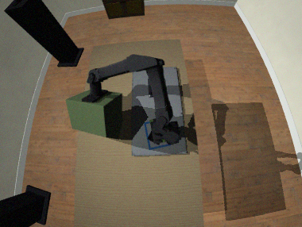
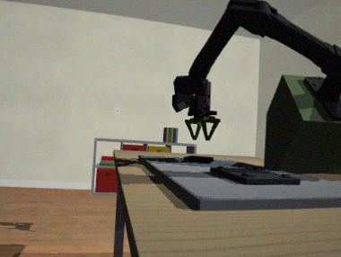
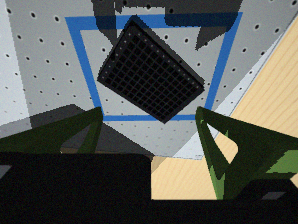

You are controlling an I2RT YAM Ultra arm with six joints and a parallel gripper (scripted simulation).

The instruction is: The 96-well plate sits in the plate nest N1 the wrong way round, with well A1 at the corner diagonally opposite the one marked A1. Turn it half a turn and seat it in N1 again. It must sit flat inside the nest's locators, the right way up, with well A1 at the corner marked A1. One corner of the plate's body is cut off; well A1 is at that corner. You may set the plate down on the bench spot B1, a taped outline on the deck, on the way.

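Note:
The black 96-well plate (image 3: 151, 75) lies flat on the grey perforated deck inside the blue taped outline B1 (image 3: 150, 117), turned at an angle to the tape. In the side view it shows as a low dark slab at the far end of the deck. My gripper (image 3: 149, 111) hangs well above it, open and empty, its green fingers spread wide; it also shows in the side view (image 2: 202, 129). The plate nest N1 (image 2: 257, 173) is a low black frame nearer on the deck, with no plate in it. In the overhead view the arm hides the plate and most of the outline (image 1: 152, 139).
The arm's green base block (image 1: 94, 113) stands left of the grey deck. The deck's edge and the wooden table top (image 3: 270, 95) lie just right of B1. A shelf with coloured boxes (image 2: 135, 155) stands by the far wall.

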